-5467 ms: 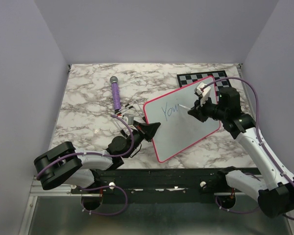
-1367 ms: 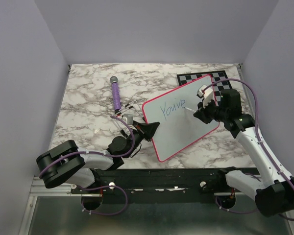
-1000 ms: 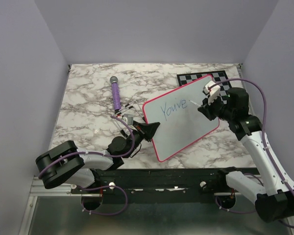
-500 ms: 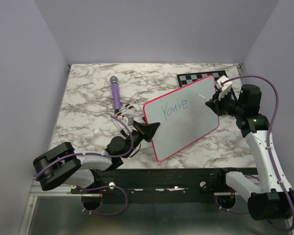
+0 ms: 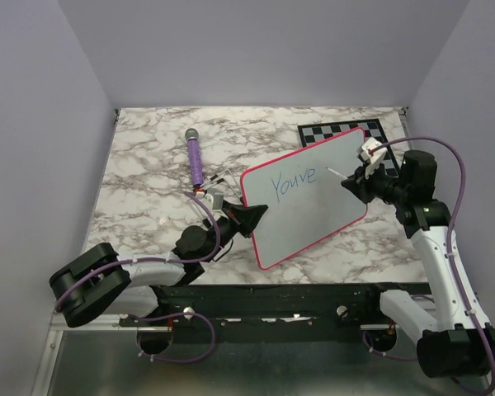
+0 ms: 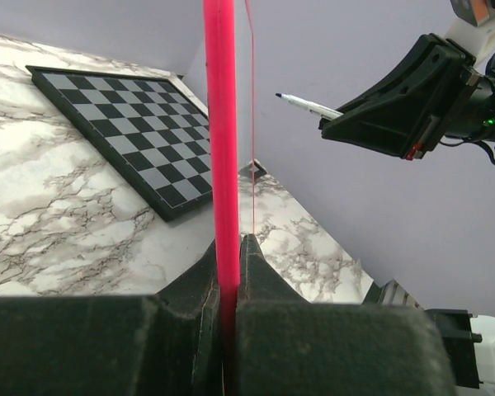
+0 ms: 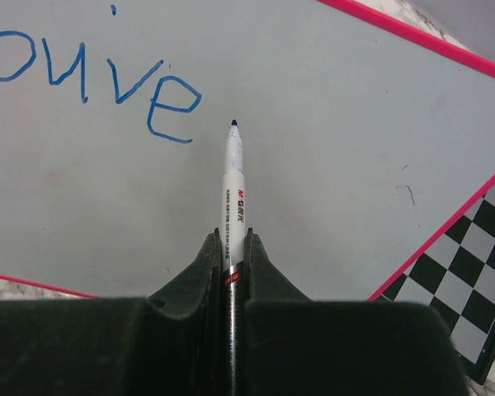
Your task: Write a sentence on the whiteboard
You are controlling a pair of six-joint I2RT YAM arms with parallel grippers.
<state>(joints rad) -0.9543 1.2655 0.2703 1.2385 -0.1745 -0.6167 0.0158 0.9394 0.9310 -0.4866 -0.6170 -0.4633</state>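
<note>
a: two arms in the top view. what is the left gripper [image 5: 249, 217] doing?
b: it's clenched on the lower left edge of the large white rectangular whiteboard with a thin pink-red rim [image 5: 313, 206]. the board stands tilted at the centre of the frame, over the grey-veined marble table [image 5: 148, 181].
a: and the right gripper [image 5: 349, 183]?
b: right of centre, pinched on a slim white marker pen [image 5: 335, 172] that points at the board's upper right part. the blue handwritten sentence [image 5: 293, 179] reads "you've" so far. a grey-and-black checkered chessboard [image 5: 338, 129] lies behind at upper right, and a purple stick with a grey round head [image 5: 195, 158] at upper left.
a: left wrist view?
b: the fingers [image 6: 190, 330] are tight on the pink rim, seen edge-on up the centre. the pen tip, at upper right, stands just off the board.
a: right wrist view?
b: the fingers grip the pen's barrel at bottom centre. its tip sits just right of the final "e".
</note>
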